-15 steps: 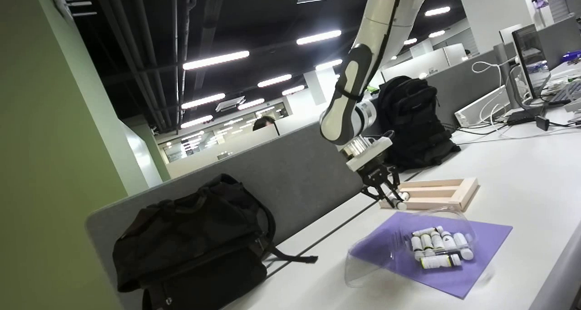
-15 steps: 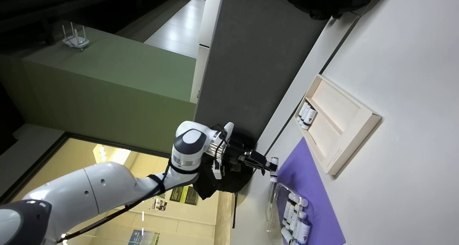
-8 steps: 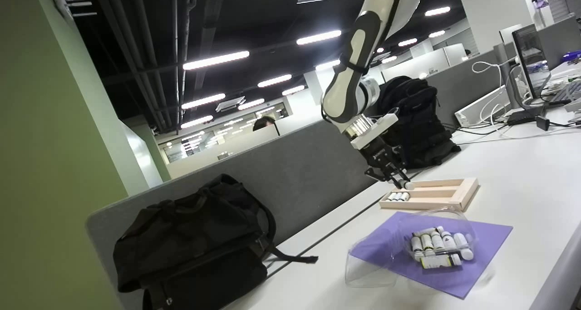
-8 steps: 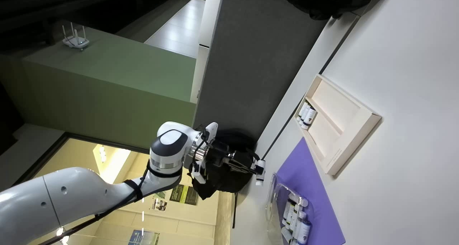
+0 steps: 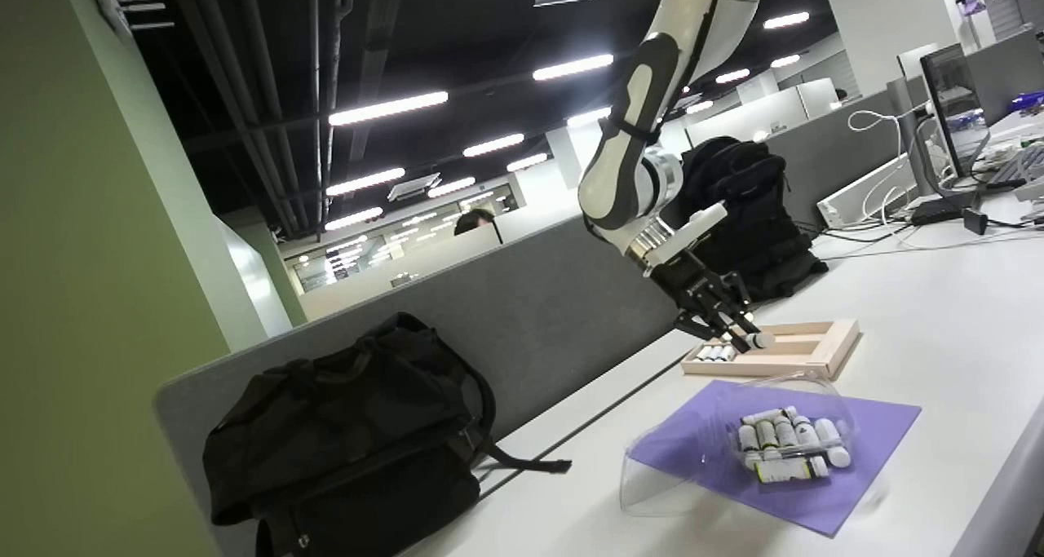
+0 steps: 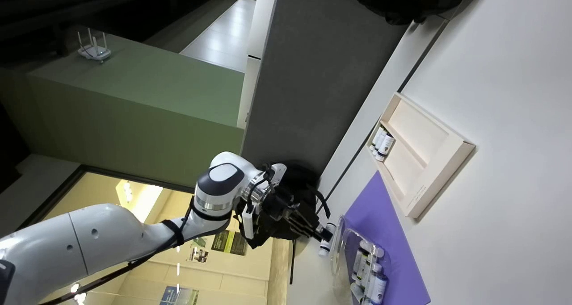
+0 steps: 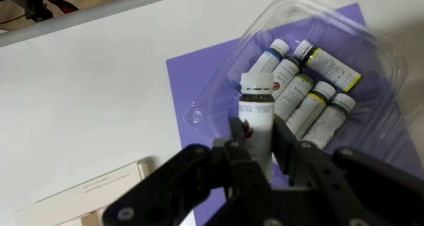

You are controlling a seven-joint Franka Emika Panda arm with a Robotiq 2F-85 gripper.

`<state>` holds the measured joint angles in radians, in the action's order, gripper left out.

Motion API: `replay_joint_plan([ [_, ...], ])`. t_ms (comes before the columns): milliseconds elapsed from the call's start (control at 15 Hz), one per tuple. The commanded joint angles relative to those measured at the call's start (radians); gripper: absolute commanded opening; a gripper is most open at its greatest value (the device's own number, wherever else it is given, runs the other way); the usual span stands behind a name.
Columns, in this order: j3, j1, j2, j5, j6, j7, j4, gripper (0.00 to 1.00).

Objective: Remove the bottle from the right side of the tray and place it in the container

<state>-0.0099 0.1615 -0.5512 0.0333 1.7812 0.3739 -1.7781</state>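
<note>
My gripper is shut on a white-capped bottle with a white label. It holds the bottle in the air, apart from the table. The wrist view shows the bottle between both fingertips, its cap pointing away from the gripper. The light wooden tray lies behind in that exterior view. A few similar bottles lie in one of its compartments. The clear plastic container holds several bottles and stands open on the purple sheet. In the wrist view the held bottle overlaps the container's near side.
The container's clear lid stands open beside it and is hard to see. A grey partition runs along the back of the white table. Black backpacks stand near it. A monitor and cables are farther off.
My gripper rose with the held bottle away from the tray's front edge, then shifted right in an exterior view. The bottle also turned slightly. The tray and container have not moved.
</note>
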Motion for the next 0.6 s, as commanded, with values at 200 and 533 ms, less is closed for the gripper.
replay_joint_plan([
  [200,0.027,-0.053,-0.075,0.04,-0.198,-0.153,0.128,0.8],
  [533,0.02,-0.055,-0.064,0.037,-0.158,-0.16,0.108,0.84],
])
